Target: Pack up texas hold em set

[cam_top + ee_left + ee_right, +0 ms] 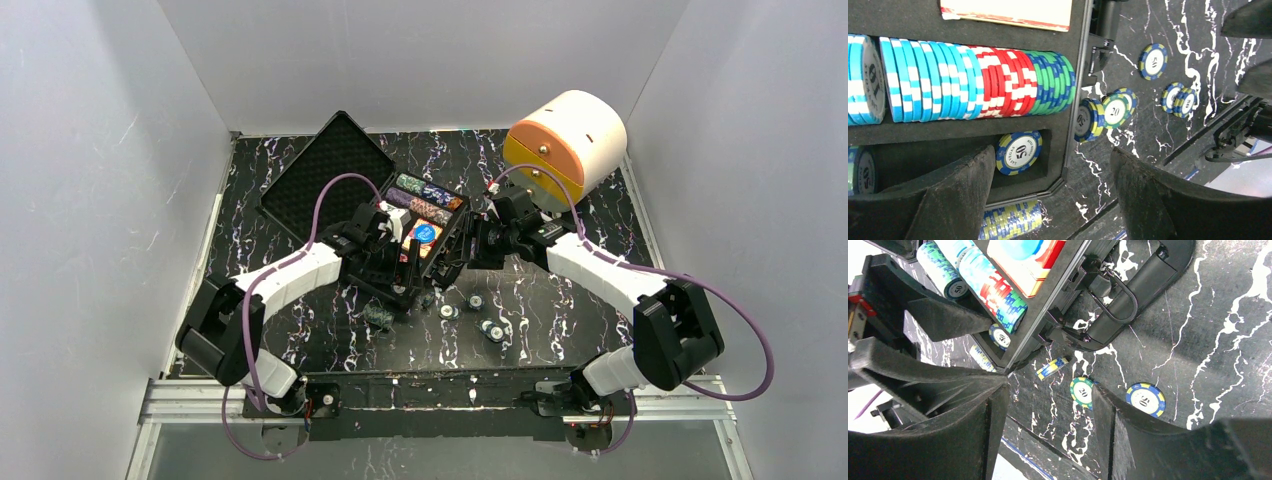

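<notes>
The left gripper [1050, 161] stands wide and empty above a corner of the open case [923, 131], which holds chip rows [973, 82]. The right gripper [1050, 390], also wide and empty, hovers beside the case handle [1148, 279], over loose chips [1145, 399].

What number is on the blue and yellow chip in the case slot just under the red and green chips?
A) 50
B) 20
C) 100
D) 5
A. In the left wrist view, that chip in the lower slot of the case has 50 printed on its white face.
</notes>
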Robot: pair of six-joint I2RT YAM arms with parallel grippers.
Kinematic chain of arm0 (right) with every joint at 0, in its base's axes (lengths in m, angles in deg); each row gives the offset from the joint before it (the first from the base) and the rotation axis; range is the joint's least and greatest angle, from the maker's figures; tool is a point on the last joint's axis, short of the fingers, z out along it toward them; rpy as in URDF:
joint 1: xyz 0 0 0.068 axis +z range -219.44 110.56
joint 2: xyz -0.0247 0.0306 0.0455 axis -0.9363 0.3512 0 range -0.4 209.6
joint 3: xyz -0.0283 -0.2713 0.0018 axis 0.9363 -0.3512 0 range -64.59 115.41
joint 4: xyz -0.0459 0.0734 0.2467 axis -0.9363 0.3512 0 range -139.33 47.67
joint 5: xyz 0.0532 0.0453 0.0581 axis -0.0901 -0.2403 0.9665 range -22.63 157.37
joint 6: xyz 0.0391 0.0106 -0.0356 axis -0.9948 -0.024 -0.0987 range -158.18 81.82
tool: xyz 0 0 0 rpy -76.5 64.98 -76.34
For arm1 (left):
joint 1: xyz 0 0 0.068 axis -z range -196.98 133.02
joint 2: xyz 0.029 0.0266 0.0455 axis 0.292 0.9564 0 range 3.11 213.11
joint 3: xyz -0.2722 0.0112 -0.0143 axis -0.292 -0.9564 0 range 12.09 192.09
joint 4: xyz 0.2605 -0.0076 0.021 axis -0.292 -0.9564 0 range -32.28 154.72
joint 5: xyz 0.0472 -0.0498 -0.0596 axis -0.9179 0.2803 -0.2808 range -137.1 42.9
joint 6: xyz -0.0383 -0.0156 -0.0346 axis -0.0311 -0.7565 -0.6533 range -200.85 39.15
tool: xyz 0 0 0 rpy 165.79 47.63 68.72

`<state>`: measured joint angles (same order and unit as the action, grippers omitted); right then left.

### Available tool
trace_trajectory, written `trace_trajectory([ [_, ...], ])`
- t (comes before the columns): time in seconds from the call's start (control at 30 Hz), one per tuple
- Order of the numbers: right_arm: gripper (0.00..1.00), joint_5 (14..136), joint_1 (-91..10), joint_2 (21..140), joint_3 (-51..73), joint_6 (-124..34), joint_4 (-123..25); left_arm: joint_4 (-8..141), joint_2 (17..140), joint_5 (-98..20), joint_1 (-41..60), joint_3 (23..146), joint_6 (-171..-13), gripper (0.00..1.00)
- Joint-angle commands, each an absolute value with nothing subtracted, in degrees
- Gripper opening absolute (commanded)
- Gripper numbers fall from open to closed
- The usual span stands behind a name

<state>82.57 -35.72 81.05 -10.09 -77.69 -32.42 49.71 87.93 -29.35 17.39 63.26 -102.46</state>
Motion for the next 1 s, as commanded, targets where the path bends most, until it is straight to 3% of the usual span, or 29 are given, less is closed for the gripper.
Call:
trace_trajectory([
  [0.0, 0.69, 83.81, -36.09, 81.26, -10.17, -77.79, -33.75, 45.27, 84.51, -19.52, 20.41, 66.47, -104.26, 0.8],
  [0.5, 0.68, 82.92, -36.13, 80.53, -11.11, -77.07, -33.09, 42.54, 84.87, -21.15, 21.04, 66.85, -103.05, 0.78],
  [0.97, 0.68, 82.68, -36.09, 80.81, -10.64, -76.72, -32.7, 42.53, 79.6, -29.56, 21.03, 70.43, -104.2, 0.87],
])
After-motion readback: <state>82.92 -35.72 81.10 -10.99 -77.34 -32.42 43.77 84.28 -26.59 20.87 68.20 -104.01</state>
